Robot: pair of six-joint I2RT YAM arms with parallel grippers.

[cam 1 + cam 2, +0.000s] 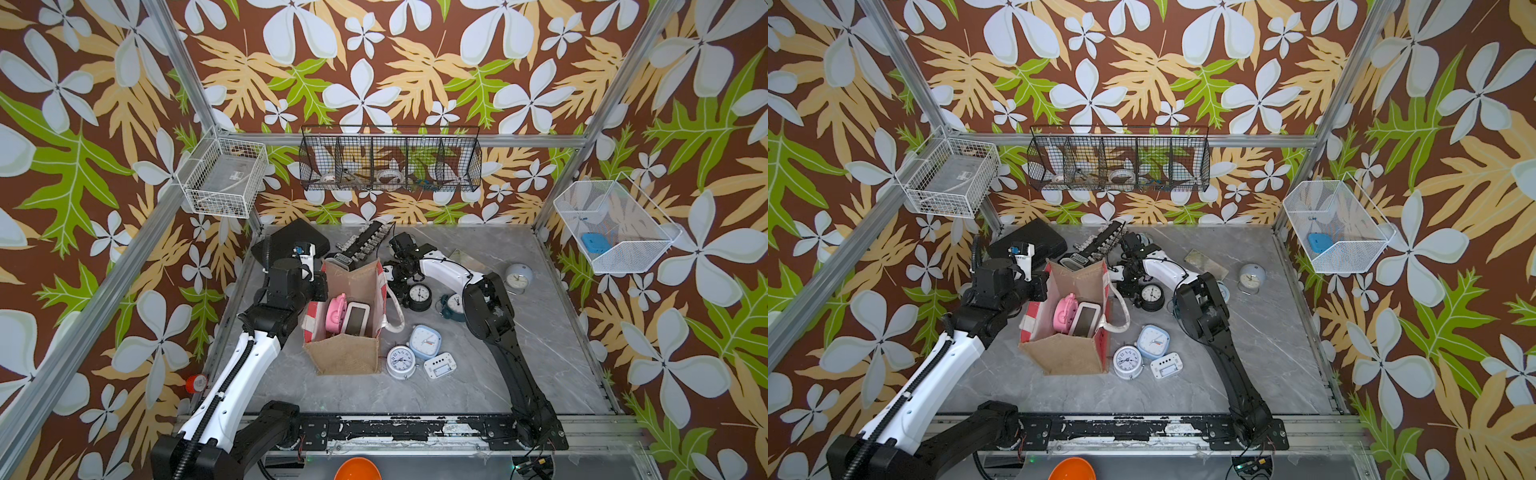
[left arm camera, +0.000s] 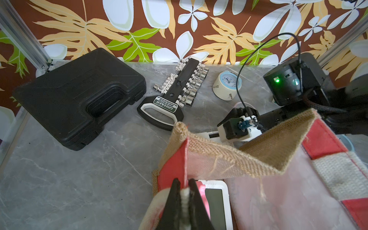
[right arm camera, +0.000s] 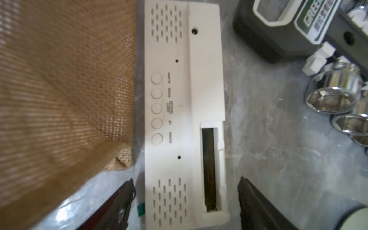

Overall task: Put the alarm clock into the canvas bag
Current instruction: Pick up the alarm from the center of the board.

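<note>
Alarm clock [image 3: 185, 99], white, buttoned, within released right hand [image 3: 186, 181]; left hand [image 2: 184, 181] clenched on bag [image 2: 278, 151]

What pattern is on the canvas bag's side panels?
Side panels: red-and-white stripes, clearest in a top view.

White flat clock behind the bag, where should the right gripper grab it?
Across its two long edges, from above at a tilt: the clock lies flat, buttons up, and the open right gripper straddles that narrow width. Mind the bag close along one edge.
</note>
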